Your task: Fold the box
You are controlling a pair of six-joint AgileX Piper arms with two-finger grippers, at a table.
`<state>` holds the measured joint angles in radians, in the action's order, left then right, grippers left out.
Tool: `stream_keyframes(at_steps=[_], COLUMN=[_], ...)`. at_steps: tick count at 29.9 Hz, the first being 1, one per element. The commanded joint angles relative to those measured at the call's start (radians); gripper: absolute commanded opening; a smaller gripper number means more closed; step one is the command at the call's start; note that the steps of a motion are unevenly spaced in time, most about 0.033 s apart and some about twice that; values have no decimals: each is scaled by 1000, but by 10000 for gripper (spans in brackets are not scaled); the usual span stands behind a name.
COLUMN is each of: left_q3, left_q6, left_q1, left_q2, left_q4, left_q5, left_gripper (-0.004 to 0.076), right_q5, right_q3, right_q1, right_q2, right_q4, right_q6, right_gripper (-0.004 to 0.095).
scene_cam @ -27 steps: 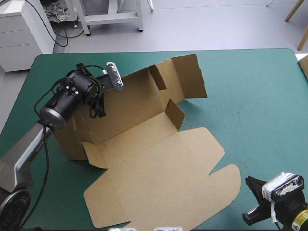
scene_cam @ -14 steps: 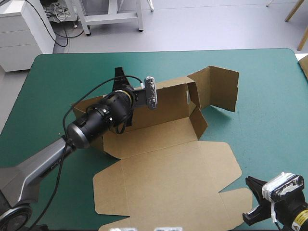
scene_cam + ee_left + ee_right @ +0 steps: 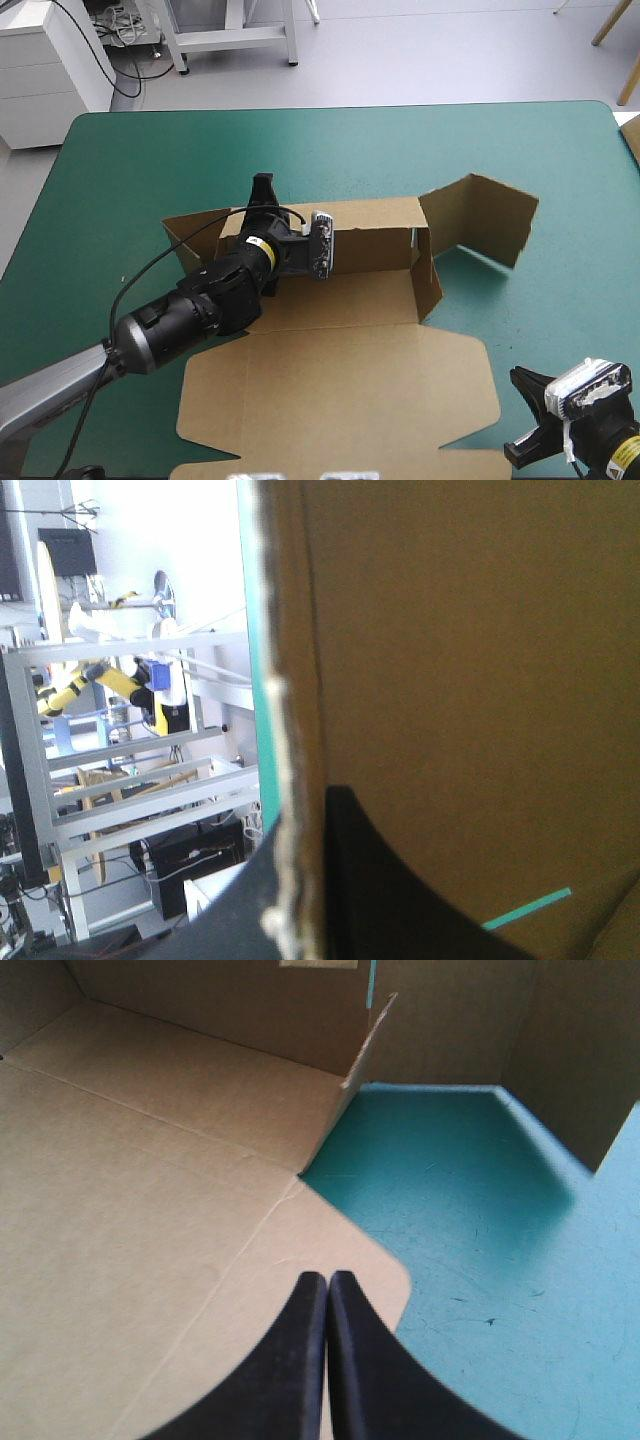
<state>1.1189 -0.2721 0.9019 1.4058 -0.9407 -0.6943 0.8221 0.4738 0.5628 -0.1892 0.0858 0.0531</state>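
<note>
I count one box [image 3: 340, 390], one surface [image 3: 120, 170] and my two tools. The box sits at the middle of the surface, partly set up. Its long rear wall [image 3: 370, 240] stands upright, a short side wall [image 3: 428, 270] stands at that wall's right end, and one more panel [image 3: 485, 225] stands beyond it, angled off to the right. The floor [image 3: 340, 300] lies flat in front of the rear wall, and the wide lid lies flat toward the near edge.

My left arm [image 3: 170, 325] comes in from the near left corner and stretches low over the lid's left part and the floor, pointing at the far edge. My left tool [image 3: 262, 200] clamps the rear wall's top edge near its left end. The wrist view shows the board's raw edge running between my two black fingers [image 3: 400, 900], which are all but closed on it.

My right arm waits at the near right corner, apart from the box. My right tool [image 3: 327, 1280] is closed, its fingers meeting in one point, with the lid's rounded corner and the teal-green cover [image 3: 480, 1240] ahead of it
</note>
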Motion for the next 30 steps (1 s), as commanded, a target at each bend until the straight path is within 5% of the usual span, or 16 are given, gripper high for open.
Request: stream_keyframes(at_steps=[1,14,22,30], left_q3=[-31,-120,-120,-120], left_q6=[46,301,310,314], left_q1=[6,6,6,6], left_q2=[-65,-40,-40,-40], left_q4=[-46,-238,-244,-244], left_q5=[54,129,127,127], left_gripper=[-8,-8,-8,-8], right_q5=[-88,-80,-77,-77], right_q3=[21,20,19,19], right_q1=[-7,-7,-7,-7], right_q2=[-15,-15,-15,-15], right_q4=[14,14,11,-1], right_q6=[-4,-4,-8,-6], right_gripper=[-21,20,438,392])
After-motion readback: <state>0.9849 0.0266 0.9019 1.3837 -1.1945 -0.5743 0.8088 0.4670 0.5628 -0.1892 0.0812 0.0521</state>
